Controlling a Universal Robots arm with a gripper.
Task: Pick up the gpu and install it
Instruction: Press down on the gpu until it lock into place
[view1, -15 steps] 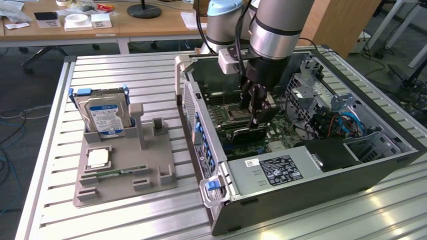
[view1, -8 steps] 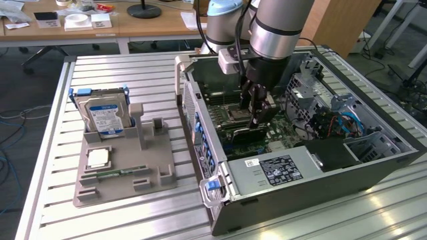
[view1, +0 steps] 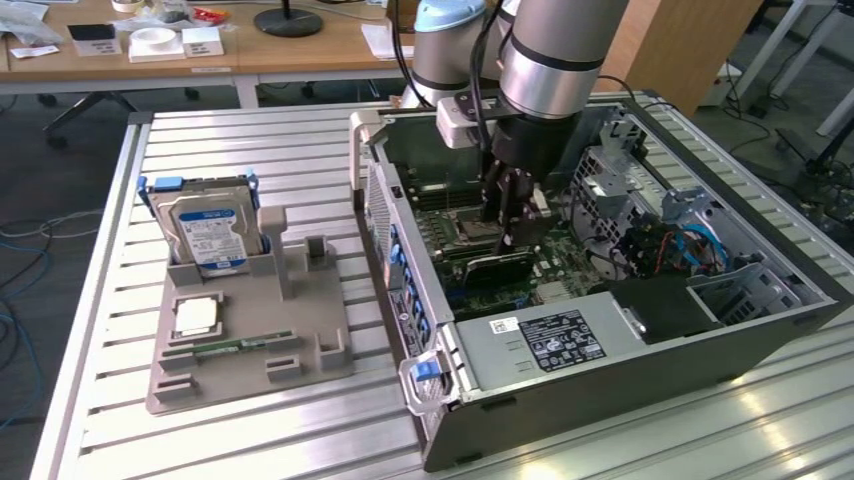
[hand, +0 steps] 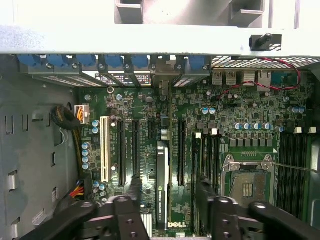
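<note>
The gripper hangs inside the open computer case, jaws spread and straddling the gpu without clamping it. The gpu stands on edge in a motherboard slot, long axis parallel to the neighbouring slots. Case walls bound the space; the drive cage stands beside the arm.

The gpu is seen as a matt black block on the glossy green motherboard. The computer case is formed of dull grey sheet metal (perforated in places). The gripper fingers are finished in matt black.
</note>
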